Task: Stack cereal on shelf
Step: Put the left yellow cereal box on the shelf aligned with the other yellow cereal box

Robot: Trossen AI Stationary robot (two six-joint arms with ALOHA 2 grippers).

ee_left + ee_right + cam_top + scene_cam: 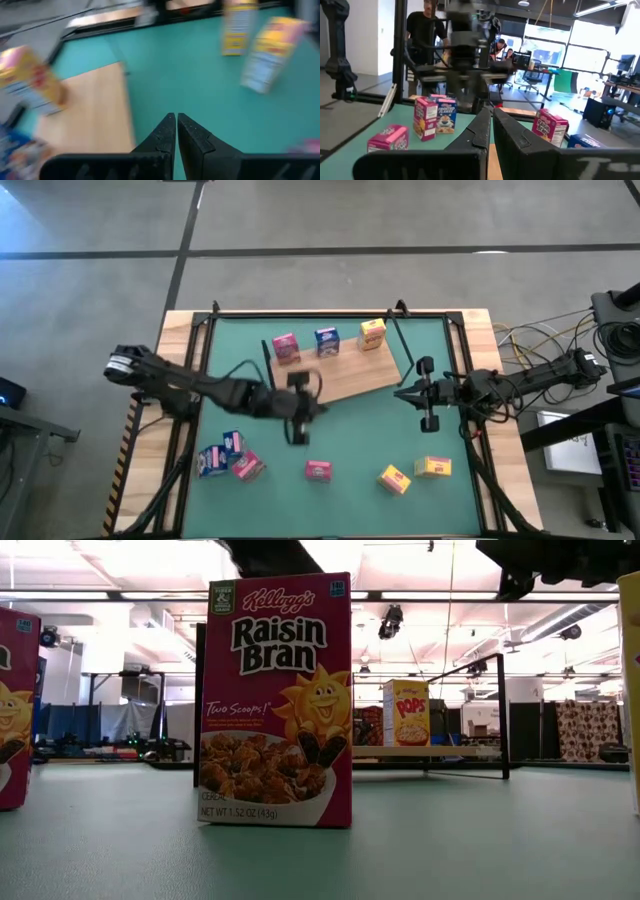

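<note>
Standing boxes on shelf: pink box [286, 347], blue box [326, 340], yellow box [372, 333], in a row along the far edge of the shelf [360, 375]
Shelf: light wood board, lying angled on the far half of the mat, black wire frames at its ends
Loose boxes, near left: two blue boxes [218, 453] and a pink box [247, 468] bunched together
Loose boxes, near middle: single pink box [319, 470]
Loose boxes, near right: two yellow boxes [414, 472], just beside each other
Labels: low view reads "Kellogg's Raisin Bran", "Two Scoops!", "NET WT 1.52 OZ (43g)" on the magenta box [277, 700]; yellow box behind it on the shelf reads "POPS" [406, 713]
Left gripper [298, 408]: above the mat at the shelf's near left edge, fingers [165, 135] pressed together, nothing between them
Right gripper [428, 393]: above the mat just right of the shelf, fingers [480, 131] closed, holding nothing
Surface: green mat [350, 450] on a wood-edged table [500, 430]
Room: grey concrete floor, cables at right; open workshop with ceiling lights, people [425, 30] standing beyond the table
</note>
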